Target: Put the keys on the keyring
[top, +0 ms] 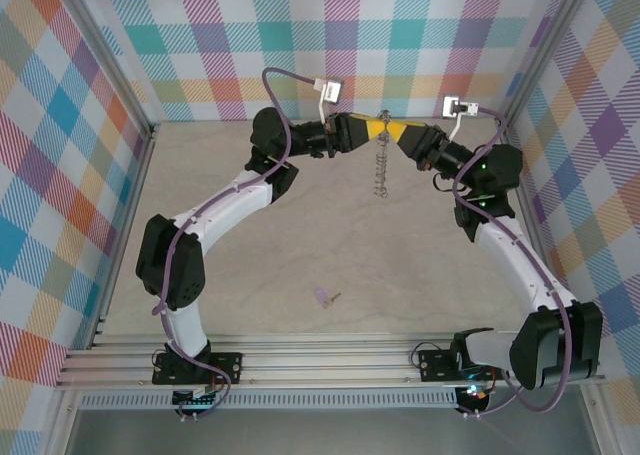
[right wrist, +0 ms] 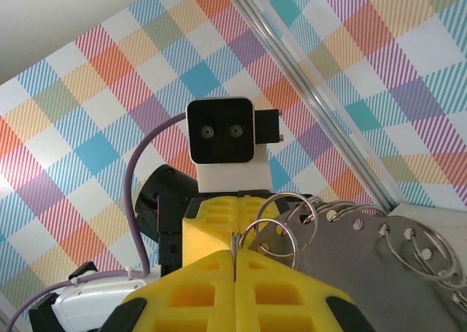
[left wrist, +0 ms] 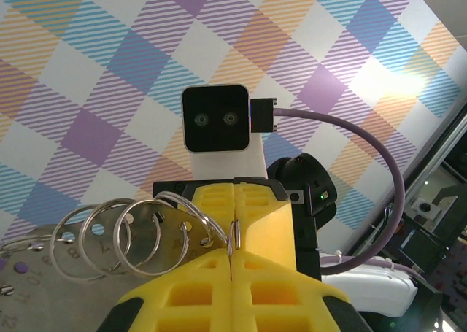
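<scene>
The keyring (top: 379, 170) hangs edge-on above the far middle of the table, held up between both grippers. It is a flat grey metal piece (right wrist: 365, 266) with several silvery split rings (left wrist: 95, 237) through holes along its rim. My left gripper (top: 372, 128) and my right gripper (top: 392, 128) meet tip to tip at its top. In the left wrist view my left gripper (left wrist: 232, 253) is shut on one thin ring. In the right wrist view my right gripper (right wrist: 235, 253) is shut on a ring too. The key (top: 324, 297), lilac-headed and tiny, lies alone on the table near the front.
Plaid walls (top: 60, 175) close in the table on the left, right and far sides. An aluminium rail (top: 300, 360) runs along the near edge by the arm bases. Bare tabletop (top: 400, 265) lies between the key and the hanging ring.
</scene>
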### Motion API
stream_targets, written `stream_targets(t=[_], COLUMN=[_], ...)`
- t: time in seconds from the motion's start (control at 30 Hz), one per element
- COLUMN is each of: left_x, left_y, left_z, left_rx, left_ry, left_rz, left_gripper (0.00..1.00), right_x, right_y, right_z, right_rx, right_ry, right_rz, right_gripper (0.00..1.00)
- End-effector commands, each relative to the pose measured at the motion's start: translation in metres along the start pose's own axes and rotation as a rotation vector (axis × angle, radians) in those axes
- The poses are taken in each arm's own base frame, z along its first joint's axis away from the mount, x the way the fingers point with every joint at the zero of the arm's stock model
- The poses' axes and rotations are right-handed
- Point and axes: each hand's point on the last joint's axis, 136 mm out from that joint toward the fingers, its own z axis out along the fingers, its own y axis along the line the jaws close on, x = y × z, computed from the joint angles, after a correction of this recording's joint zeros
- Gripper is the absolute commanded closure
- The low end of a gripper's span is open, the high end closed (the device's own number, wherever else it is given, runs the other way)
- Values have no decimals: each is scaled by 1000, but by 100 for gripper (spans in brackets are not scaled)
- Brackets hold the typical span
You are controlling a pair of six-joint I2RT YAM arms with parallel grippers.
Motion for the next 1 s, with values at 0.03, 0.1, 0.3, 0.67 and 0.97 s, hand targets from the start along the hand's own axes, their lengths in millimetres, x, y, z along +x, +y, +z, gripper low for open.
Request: stream_targets(t=[0.03,0.1,0.3,0.67,0.97], left_x=[-10,-8,3,14,19], left_y=[-21,-21,-16,-22,-29], left_z=[11,11,8,-9,-13], left_rx=[58,54,12,-31,-6], left_ry=[-15,2,90,275,363], left_rz=[68,74,104,205,213], left_gripper=[100,100,100,100,100], right_x=[-8,-9,-24,-17,1], right_y=[23,22,21,29,26], right_z=[-3,-4,-20,-29,-30], right_rx=[-48,-38,7,33,15], right_ry=[-12,-15,-48,75,177], right_rz=[-52,-51,-68,-129,-125], right_gripper=[100,87,53,54,60])
